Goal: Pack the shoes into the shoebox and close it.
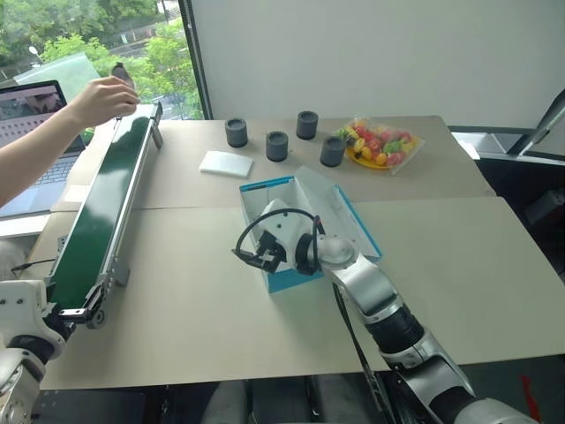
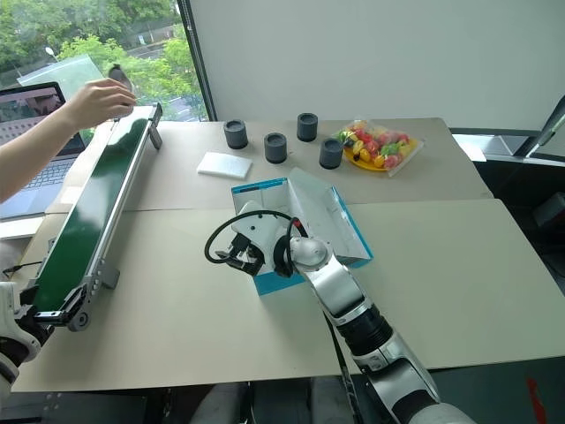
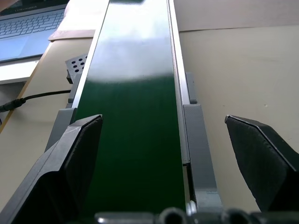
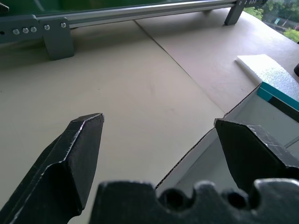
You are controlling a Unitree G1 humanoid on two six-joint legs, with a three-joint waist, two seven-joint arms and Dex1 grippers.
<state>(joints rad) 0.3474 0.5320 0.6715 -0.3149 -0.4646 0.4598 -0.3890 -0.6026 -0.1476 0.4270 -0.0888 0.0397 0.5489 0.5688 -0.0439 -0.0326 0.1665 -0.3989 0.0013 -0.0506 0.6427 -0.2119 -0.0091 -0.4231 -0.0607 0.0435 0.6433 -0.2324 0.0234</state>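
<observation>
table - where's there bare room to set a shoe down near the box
Free: the table between the conveyor and the shoebox, and the wide stretch on the box's other side toward the table's edge. Crowded: behind the box, with the white pad, four dark cups and candy plate. The right gripper hangs open at the box's near corner.

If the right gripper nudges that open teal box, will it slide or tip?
The teal-blue cardboard shoebox looks empty, so probably light and likely to slide on the smooth beige table. Its low, wide shape makes tipping unlikely. The open lid may flex.

Lab: green conveyor on tables, laptop.
</observation>
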